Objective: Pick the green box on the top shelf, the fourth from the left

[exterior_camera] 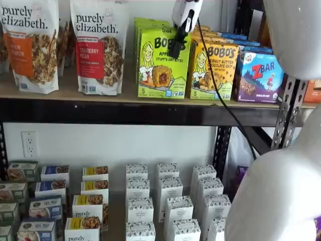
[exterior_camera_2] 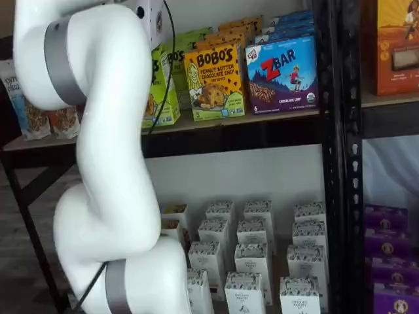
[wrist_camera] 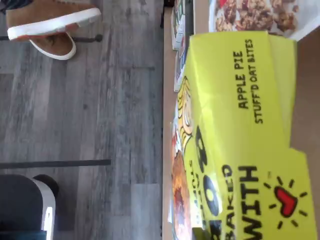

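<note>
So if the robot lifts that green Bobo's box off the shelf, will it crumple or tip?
Probably not crumple: the green box looks like stiff printed cardboard with crisp edges. It is likely light, being a snack carton. It stands tall on the top shelf, so a push high up might tip it. The gripper sits at its top.

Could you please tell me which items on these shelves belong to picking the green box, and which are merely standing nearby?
Belongs to the job:
- the green box
- the top shelf
- the gripper, down at that box's top

Just standing by:
- yellow-orange Bobo's box
- blue ZBar box
- granola bags
- small white boxes below
</note>
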`<state>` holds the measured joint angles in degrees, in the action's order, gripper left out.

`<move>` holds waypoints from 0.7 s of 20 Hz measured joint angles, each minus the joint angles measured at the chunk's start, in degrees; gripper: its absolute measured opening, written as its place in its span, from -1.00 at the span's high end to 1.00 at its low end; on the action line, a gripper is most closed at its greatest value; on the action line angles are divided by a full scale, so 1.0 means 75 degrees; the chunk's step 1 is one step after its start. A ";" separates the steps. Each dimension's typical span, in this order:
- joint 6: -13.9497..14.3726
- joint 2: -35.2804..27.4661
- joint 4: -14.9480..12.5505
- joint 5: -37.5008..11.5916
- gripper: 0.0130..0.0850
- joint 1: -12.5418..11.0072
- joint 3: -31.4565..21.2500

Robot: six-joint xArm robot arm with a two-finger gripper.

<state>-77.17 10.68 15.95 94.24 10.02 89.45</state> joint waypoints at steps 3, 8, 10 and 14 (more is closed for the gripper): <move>-0.0016 0.0154 0.0021 0.0138 0.89 -0.0045 -0.0059; -0.0090 0.0477 0.0069 0.0465 0.89 -0.0175 -0.0226; -0.0136 0.0631 0.0071 0.0523 0.89 -0.0234 -0.0342; -0.0285 0.0952 0.0077 0.0591 0.89 -0.0410 -0.0604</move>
<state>-79.31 17.82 16.53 98.68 6.94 84.92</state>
